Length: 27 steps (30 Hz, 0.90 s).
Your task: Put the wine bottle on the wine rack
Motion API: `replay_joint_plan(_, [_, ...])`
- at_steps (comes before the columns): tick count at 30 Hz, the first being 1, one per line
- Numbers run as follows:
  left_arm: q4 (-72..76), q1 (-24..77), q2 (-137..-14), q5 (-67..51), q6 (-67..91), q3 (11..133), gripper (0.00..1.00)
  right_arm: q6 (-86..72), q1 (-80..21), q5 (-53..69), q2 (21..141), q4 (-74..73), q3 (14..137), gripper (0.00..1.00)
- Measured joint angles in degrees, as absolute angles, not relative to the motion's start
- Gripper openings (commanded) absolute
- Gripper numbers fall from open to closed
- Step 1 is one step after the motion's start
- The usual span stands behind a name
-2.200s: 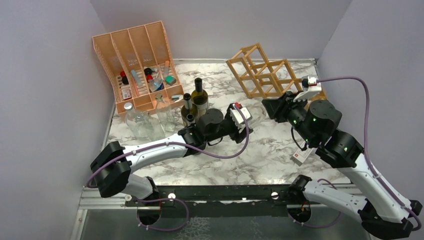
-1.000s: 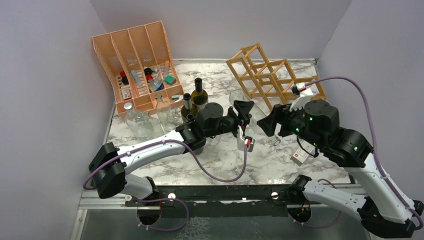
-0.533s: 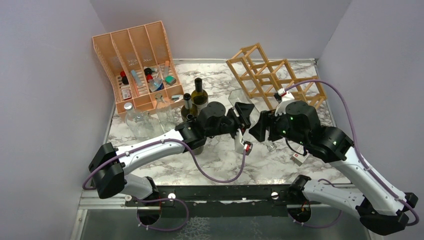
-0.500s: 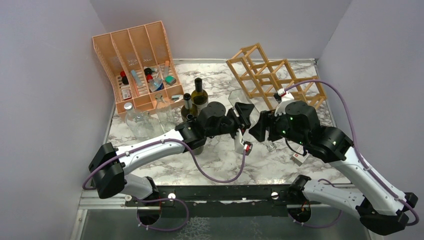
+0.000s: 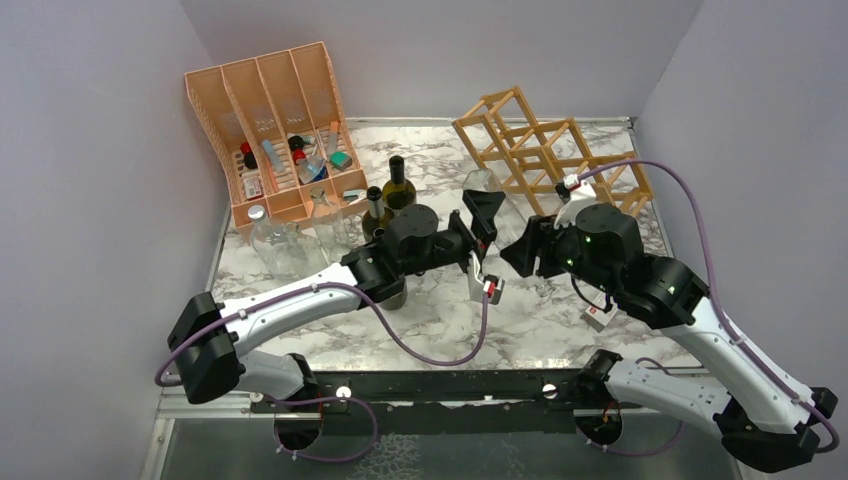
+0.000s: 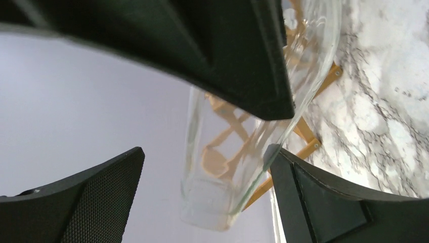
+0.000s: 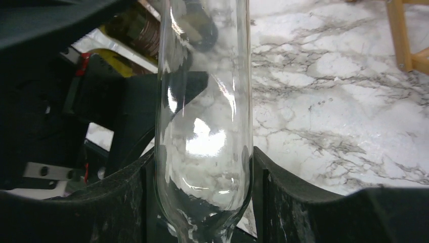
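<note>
A clear glass wine bottle [image 5: 484,190] hangs tilted above the marble table, between my two grippers. My right gripper [image 5: 522,252] is shut on it: in the right wrist view both fingers [image 7: 126,187] press the wine bottle [image 7: 202,101] just above its shoulder. My left gripper [image 5: 481,214] stands open around the bottle's base end. In the left wrist view the wine bottle [image 6: 232,152] leans on one pad, with a wide gap to the other. The light-wood wine rack [image 5: 530,150] stands behind, at the back right.
An orange-pink slotted organiser [image 5: 275,130] with small items stands at the back left. Two dark wine bottles [image 5: 400,188] stand upright left of my left wrist, with clear bottles [image 5: 275,242] beside them. Grey walls close in on three sides.
My left gripper has opened and let go of the wine bottle. My right gripper moved in from the right and closed on it.
</note>
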<state>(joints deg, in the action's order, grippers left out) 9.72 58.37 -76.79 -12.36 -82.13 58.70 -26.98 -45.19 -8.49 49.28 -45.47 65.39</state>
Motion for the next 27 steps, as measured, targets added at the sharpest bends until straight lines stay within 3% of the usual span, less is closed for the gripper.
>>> replay_joint_plan(8, [13.69,58.59,-71.66,-10.55,-70.70,57.60,0.99,-27.66,-45.36,-18.94,46.78,-44.93,65.39,0.01])
replay_joint_plan(16, [14.57,58.61,-61.54,-6.11,-42.61,56.77,0.99,-29.63,-45.30,-27.51,48.99,-45.45,60.29,0.01])
replay_joint_plan(27, [5.52,58.61,-52.53,12.80,-5.23,59.70,0.99,-32.40,-45.21,-31.33,53.60,-44.73,50.50,0.01])
